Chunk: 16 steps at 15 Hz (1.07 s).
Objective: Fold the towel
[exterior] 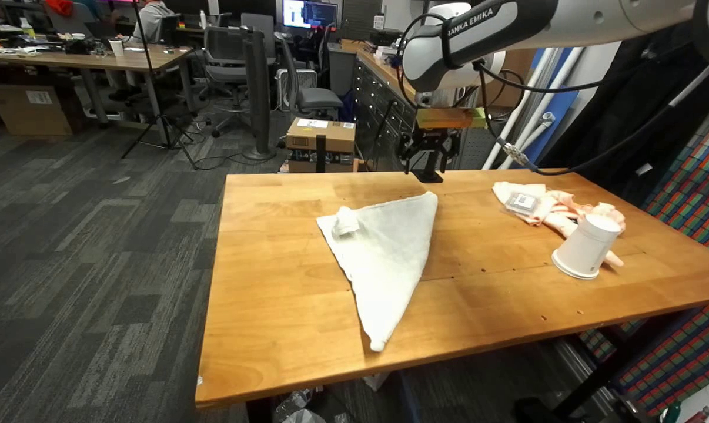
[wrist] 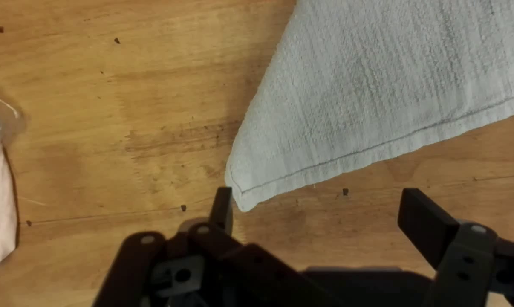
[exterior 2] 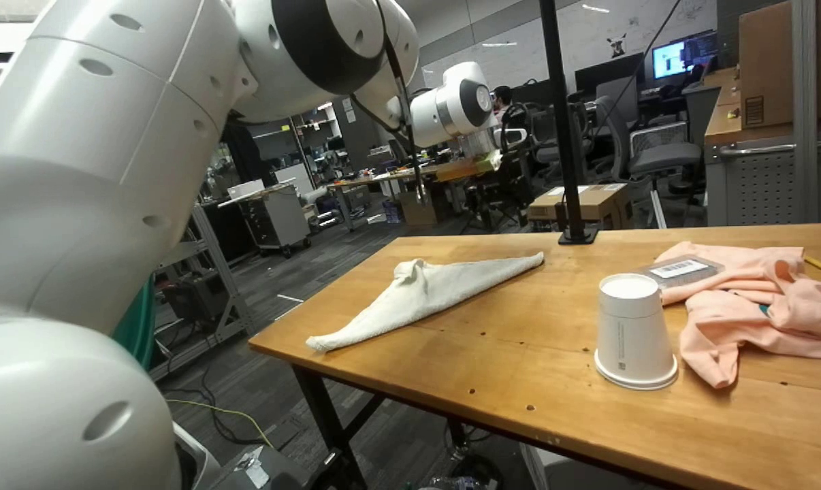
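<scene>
The white towel [exterior: 390, 264] lies on the wooden table in a roughly triangular shape. Its long point faces the table edge, and a small bunched lump sits near one corner. It also shows in an exterior view [exterior 2: 431, 296] with the lump standing up. In the wrist view the towel [wrist: 389, 81] fills the upper right, with a stitched hem along its lower edge. My gripper [exterior: 424, 163] hangs above the table beyond one towel corner. In the wrist view the gripper [wrist: 316, 196] has its fingers wide apart with nothing between them. The towel corner appears just beside the left finger.
An upside-down white cup [exterior: 589, 244] stands on the table. A pink cloth [exterior 2: 758, 320] lies crumpled near it, with a clear labelled case [exterior: 522, 203] on top. A black pole [exterior 2: 564, 129] rises from a base at the table edge, close to the gripper.
</scene>
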Each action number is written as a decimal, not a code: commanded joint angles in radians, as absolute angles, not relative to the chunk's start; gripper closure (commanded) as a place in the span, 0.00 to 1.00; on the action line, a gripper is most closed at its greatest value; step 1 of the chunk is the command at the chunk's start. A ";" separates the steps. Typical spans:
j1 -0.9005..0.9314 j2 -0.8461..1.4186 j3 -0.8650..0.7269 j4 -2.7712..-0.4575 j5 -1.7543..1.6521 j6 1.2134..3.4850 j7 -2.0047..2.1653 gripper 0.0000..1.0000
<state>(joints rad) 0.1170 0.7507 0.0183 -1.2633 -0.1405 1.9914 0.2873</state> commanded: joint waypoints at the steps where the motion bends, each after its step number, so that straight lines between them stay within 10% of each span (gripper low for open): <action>1: 0.103 0.820 0.012 -1.200 -0.093 1.966 0.241 0.00; 16: 0.072 0.992 0.000 -0.968 -0.051 1.829 0.236 0.00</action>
